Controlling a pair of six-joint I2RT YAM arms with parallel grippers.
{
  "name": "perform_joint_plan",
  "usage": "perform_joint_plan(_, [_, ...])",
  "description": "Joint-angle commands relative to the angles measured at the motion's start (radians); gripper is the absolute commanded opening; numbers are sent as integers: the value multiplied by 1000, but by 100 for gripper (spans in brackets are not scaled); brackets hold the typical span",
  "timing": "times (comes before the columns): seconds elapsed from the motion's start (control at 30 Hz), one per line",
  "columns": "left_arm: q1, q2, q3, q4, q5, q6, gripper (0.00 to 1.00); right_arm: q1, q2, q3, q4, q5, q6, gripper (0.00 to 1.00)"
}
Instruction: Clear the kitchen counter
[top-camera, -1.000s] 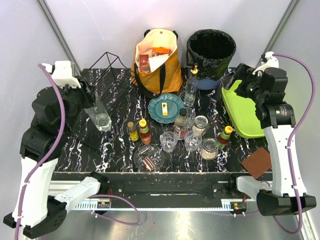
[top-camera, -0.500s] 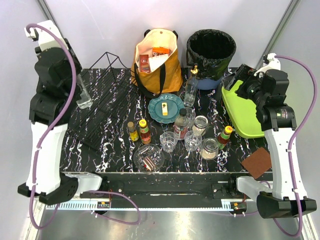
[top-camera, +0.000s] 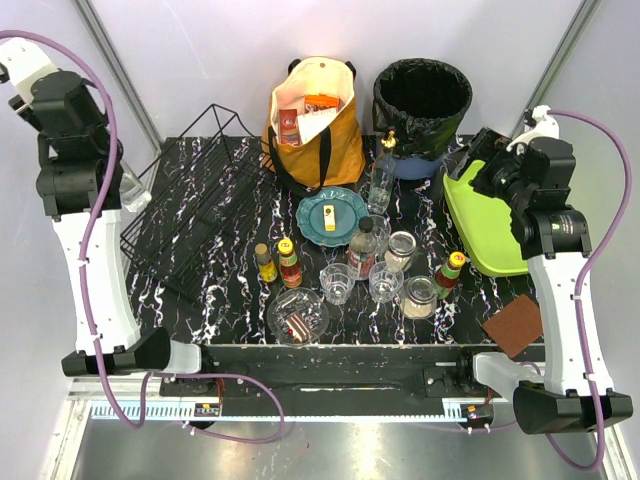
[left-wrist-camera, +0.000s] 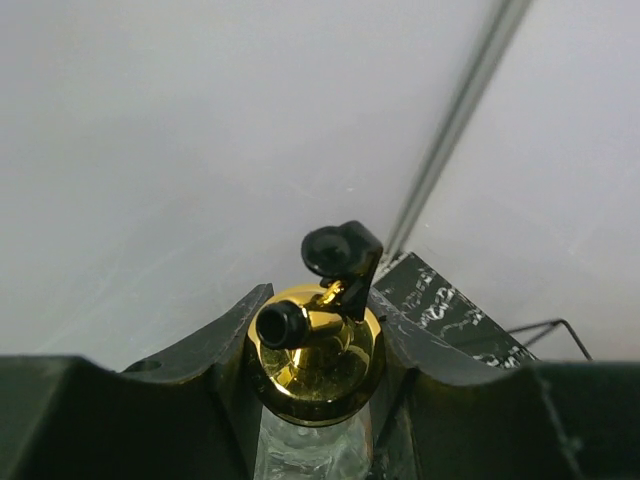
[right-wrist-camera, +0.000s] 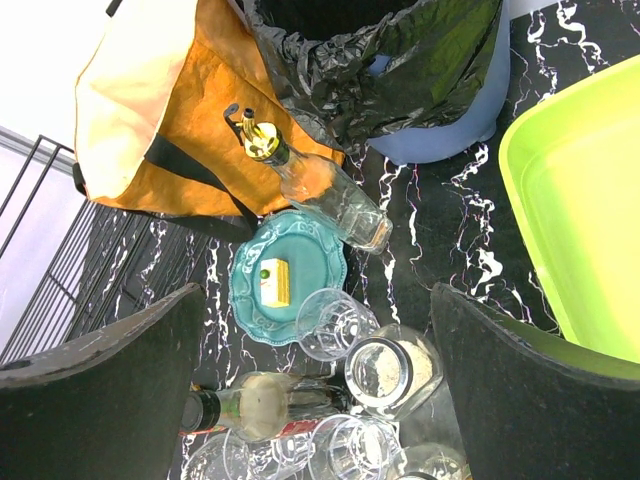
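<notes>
The kitchen counter (top-camera: 225, 300) is black with white veins and carries bottles, glasses, jars and a plate. My left gripper (top-camera: 64, 114) is raised at the far left, past the counter's left edge. It is shut on a clear glass bottle (left-wrist-camera: 315, 352) with a gold pourer cap, which sits tight between both fingers. A counter corner (left-wrist-camera: 440, 305) shows beyond it. Above the right side, by the green tray (top-camera: 487, 228), my right gripper (top-camera: 483, 160) stands open and empty. Its fingers (right-wrist-camera: 95, 400) frame a teal plate (right-wrist-camera: 285, 285), a glass (right-wrist-camera: 335, 325) and a jar (right-wrist-camera: 390, 372) far below.
A black wire rack (top-camera: 190, 205) stands at the left. An orange bag (top-camera: 315, 125) and a black bin (top-camera: 422, 100) are at the back. Another gold-capped bottle (top-camera: 381, 178), sauce bottles (top-camera: 278, 262), glasses (top-camera: 338, 283), jars (top-camera: 420, 297) and a glass bowl (top-camera: 297, 316) crowd the middle. A brown sponge (top-camera: 515, 325) lies front right.
My left arm has swung up and to the left with the bottle, from over the rack to beyond the counter's left edge. The right arm has hardly moved.
</notes>
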Motion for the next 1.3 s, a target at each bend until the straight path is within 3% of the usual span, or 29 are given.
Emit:
perform_joint_plan(0.0, [108,-46,-40,151,83,-58,0,2,17,28,36,24,-2,98])
perform_joint_plan(0.23, [183,-76,-155,220,146,-67,0,2,10,35,35,34,-10,98])
perform_joint_plan(1.0, [191,-208,-605,405,10,-156,3,-1,24,54,-7,42,-30,98])
perform_joint_plan(1.17, [191,-208,-646,435,17,-134,36,2,17,59,-8,40,-24,98])
perform_joint_plan(1.27, [189,-219,-663,435,22,-122,67,0,7,55,-7,48,-22,98])
